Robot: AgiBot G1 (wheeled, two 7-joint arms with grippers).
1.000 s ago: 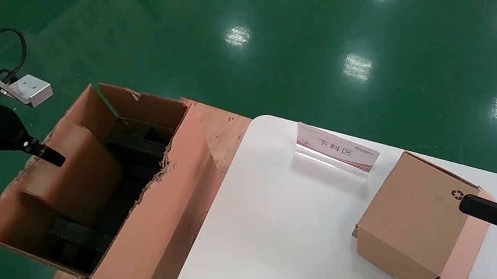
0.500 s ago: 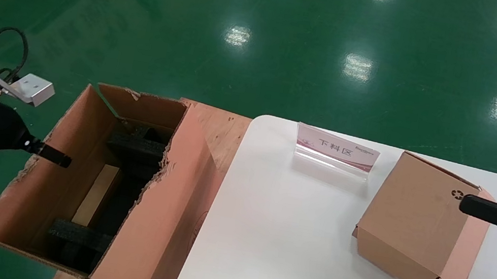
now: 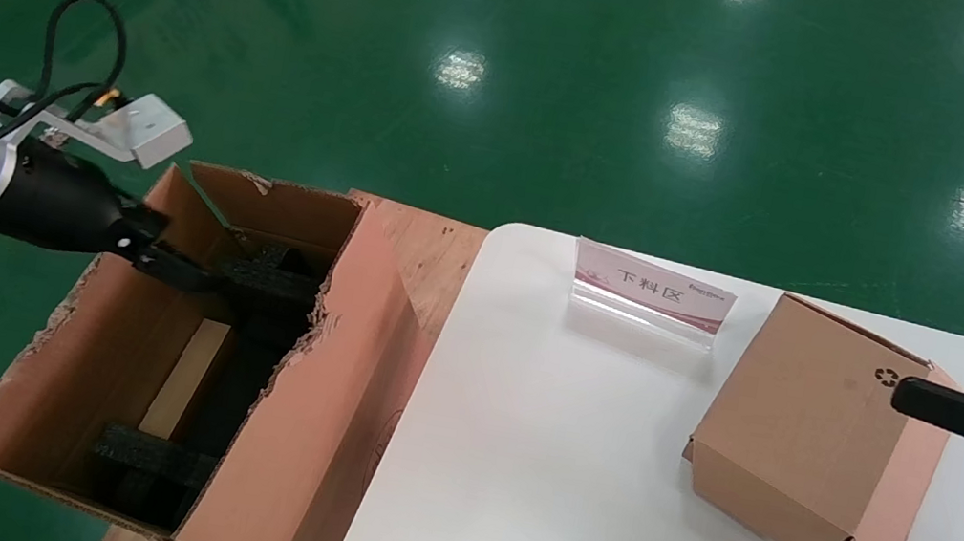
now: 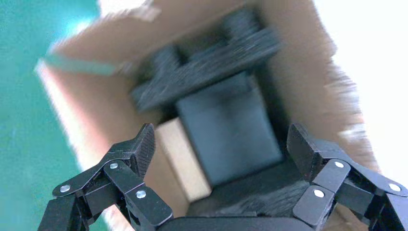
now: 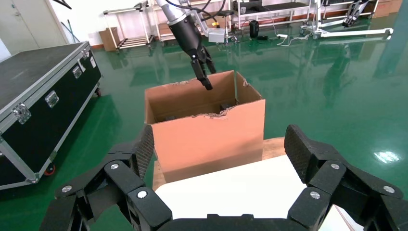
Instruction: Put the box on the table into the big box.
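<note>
Big box [image 3: 320,438] already holds the box [image 3: 184,378], and both my grippers are empty.
The box stands on edge against the big box's left wall, beside black foam [image 3: 268,280]. I judge it light, stiff and smooth, best pinched across its thin sides. My left gripper [image 4: 221,144] hangs spread over the big box's far end; only its wrist view shows that gap. My right gripper [image 3: 908,512] waits spread, well to the right.

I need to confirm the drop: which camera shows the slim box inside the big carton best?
The head view: the slim box lies on the big carton's floor between black foam blocks, below the open left gripper. The left wrist view shows the box only as a blurred pale strip. The right wrist view shows the carton but not the slim box.
</note>
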